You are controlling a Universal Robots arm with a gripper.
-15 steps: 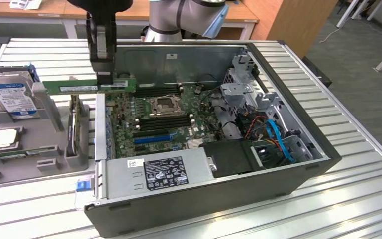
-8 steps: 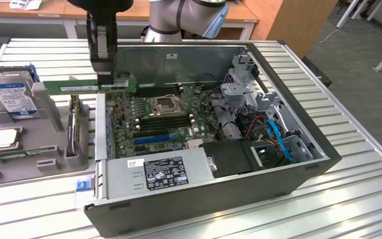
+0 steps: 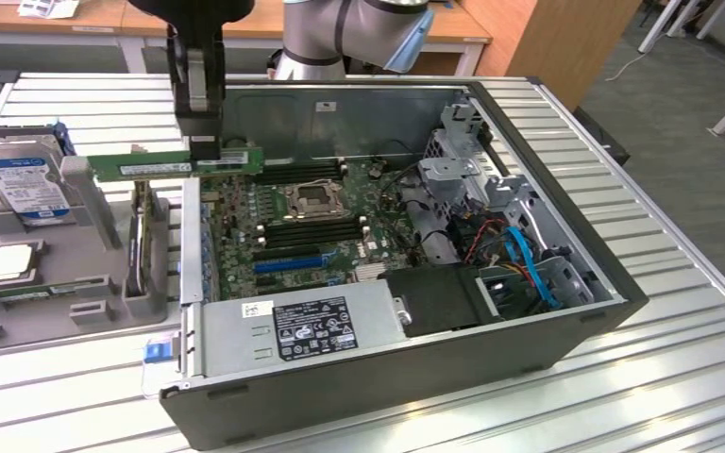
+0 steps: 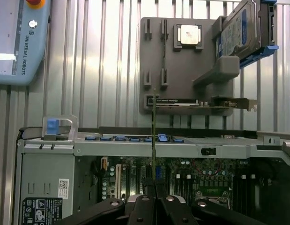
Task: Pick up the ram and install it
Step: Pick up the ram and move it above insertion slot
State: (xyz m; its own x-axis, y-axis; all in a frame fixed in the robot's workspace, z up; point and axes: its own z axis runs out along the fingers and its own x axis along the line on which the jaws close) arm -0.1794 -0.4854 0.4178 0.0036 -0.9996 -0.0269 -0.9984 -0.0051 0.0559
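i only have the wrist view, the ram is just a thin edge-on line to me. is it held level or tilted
Observer: In the exterior view the ram sits roughly level, flat side showing, clamped in the gripper.
Operator: where along the stick is the grip
Observer: Off centre, nearer the end on the exterior view's right. The longer part sticks out over the tray side.
Operator: is it over the board
Observer: Partly. It hangs across the case wall on the exterior view's left, one end above the motherboard. It is raised and not seated in any slot.
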